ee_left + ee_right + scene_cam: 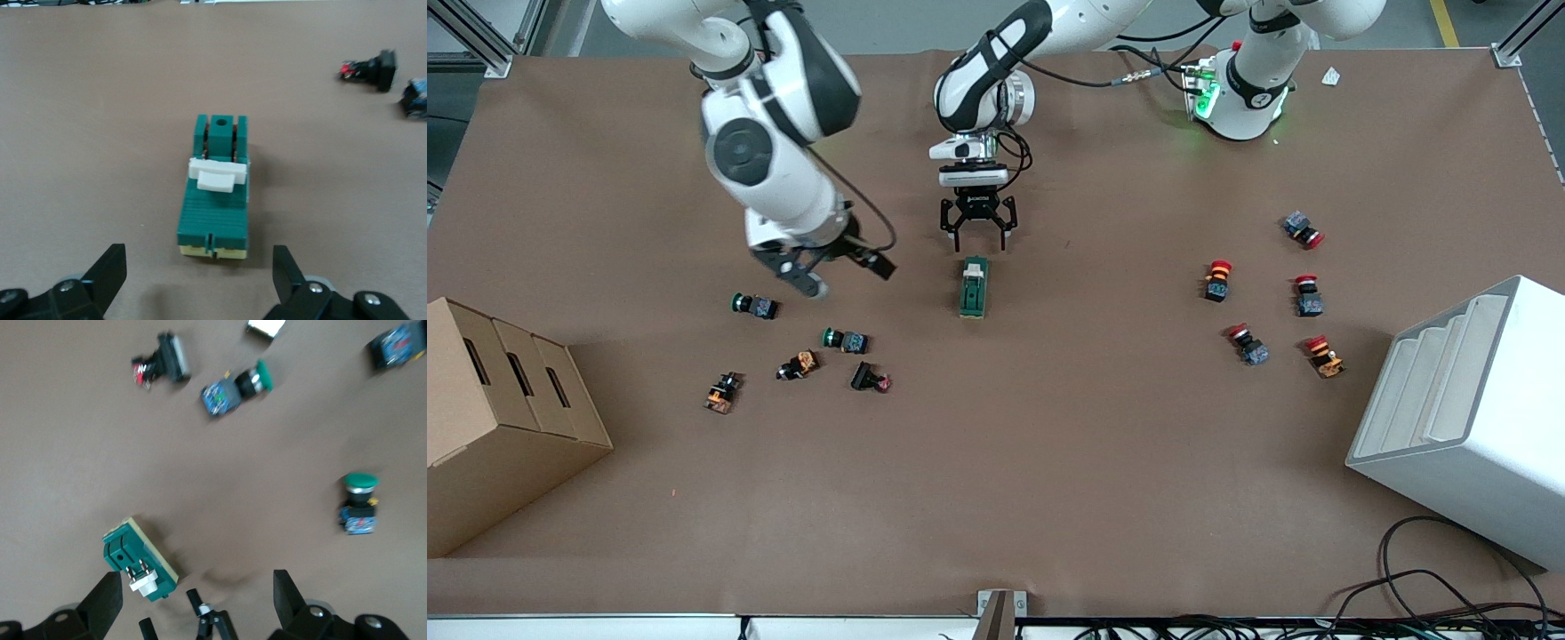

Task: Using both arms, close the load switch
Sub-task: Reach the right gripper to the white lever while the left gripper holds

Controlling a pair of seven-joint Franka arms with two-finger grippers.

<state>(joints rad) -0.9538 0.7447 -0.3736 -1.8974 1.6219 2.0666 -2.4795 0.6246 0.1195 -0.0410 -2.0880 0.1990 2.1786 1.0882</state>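
Observation:
The load switch (974, 286), a dark green block with a cream-white lever at its end farther from the front camera, lies on the brown table. My left gripper (978, 233) hangs open and empty just above the table at that lever end. In the left wrist view the switch (215, 190) lies ahead of the open gripper (199, 277), untouched. My right gripper (847, 274) is open and empty, above the table beside the switch toward the right arm's end. The right wrist view shows the switch (137, 560) near one finger (107, 600), apart from it.
Green-capped push buttons (754, 305) (845, 340) and other small buttons (798, 365) lie near the right gripper. Red-capped buttons (1216, 280) lie toward the left arm's end. A cardboard box (498, 418) and a white rack (1467, 418) stand at the table's ends.

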